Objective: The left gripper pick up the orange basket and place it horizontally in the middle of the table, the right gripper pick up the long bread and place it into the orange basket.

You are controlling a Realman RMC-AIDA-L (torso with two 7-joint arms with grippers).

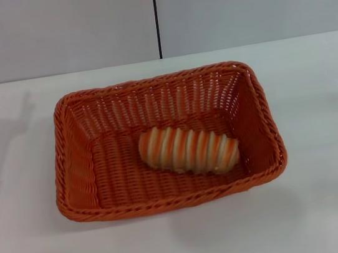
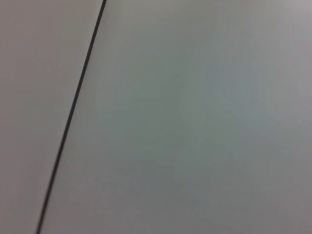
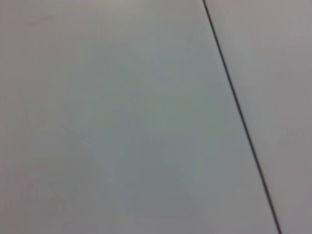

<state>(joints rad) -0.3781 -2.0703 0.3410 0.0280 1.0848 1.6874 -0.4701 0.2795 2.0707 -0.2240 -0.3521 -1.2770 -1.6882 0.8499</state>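
we see the orange basket (image 1: 166,141) sitting lengthwise across the middle of the frame on the white surface (image 1: 322,142), its long sides running left to right, slightly skewed. inside it lies the long bread (image 1: 188,149), a striped orange-and-cream loaf resting on the basket floor, a little right of centre and tilted down toward the right.

we judge both steps of the task to be done: the basket is set horizontally mid-surface and the bread is already in it. nothing more seems to be called for beyond keeping both arms clear.

neither arm appears in the head view. the left pincer is open, going by its shadow; the right pincer is out of sight in every picture, so we cannot tell whether it is open or closed. each wrist view shows only a plain pale panel crossed by a thin dark seam (image 2: 73,109) (image 3: 239,109), much like the wall seam (image 1: 156,18) behind the surface at the top centre of the head view. a faint shadow falls on the surface at the upper left of the frame.
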